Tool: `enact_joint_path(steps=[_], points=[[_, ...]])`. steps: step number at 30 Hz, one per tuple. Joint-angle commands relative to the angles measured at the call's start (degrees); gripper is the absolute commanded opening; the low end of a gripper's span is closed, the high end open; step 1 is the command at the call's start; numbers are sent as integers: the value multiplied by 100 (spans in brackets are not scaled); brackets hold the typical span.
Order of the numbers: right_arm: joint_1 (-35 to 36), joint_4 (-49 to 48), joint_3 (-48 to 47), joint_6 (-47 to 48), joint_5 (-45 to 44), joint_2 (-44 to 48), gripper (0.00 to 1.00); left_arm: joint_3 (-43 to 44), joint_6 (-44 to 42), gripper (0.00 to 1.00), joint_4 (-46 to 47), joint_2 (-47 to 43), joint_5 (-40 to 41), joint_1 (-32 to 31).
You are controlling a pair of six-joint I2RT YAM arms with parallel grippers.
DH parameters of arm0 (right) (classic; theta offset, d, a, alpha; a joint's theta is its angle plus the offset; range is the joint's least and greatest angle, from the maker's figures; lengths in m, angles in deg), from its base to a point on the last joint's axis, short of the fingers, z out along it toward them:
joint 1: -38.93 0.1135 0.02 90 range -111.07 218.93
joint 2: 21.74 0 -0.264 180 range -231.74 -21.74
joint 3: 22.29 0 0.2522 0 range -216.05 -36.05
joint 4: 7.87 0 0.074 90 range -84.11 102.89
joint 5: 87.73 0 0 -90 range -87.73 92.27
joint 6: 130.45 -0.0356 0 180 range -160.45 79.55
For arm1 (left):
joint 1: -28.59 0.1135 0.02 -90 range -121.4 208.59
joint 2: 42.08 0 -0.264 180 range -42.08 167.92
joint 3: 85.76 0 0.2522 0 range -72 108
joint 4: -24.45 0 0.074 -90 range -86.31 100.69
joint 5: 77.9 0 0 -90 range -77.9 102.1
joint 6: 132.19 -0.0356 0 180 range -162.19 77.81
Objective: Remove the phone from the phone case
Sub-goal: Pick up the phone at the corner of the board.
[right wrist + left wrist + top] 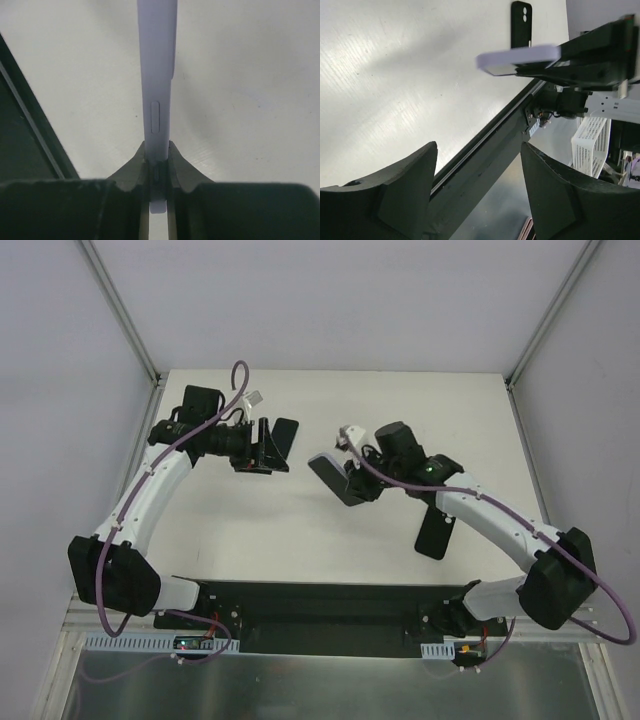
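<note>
My right gripper (360, 478) is shut on the phone (328, 478) and holds it above the middle of the table, edge up. In the right wrist view the lavender phone (157, 75) stands edge-on between the closed fingers (157, 161). The empty black phone case (437, 531) lies flat on the table under the right arm, apart from the phone. My left gripper (272, 448) is open and empty, to the left of the phone. The left wrist view shows its spread fingers (479, 192), the phone (517, 59) in the right gripper (590, 50), and the case (521, 22) beyond.
The black mounting rail (320, 605) runs along the table's near edge. A white mesh basket (592, 145) sits below the table edge in the left wrist view. Metal frame posts (120, 310) stand at the back corners.
</note>
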Motion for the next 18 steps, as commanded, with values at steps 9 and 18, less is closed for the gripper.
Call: enact_joint_path(steps=[9,18], points=[[-1272,-2063,108,-5819,2642,236,1,-1483,1683,91,3046,-733,-1073,130],[-1360,-7005,1508,-9161,3098,-17,1,-2935,3871,95,7057,-655,-1820,130]])
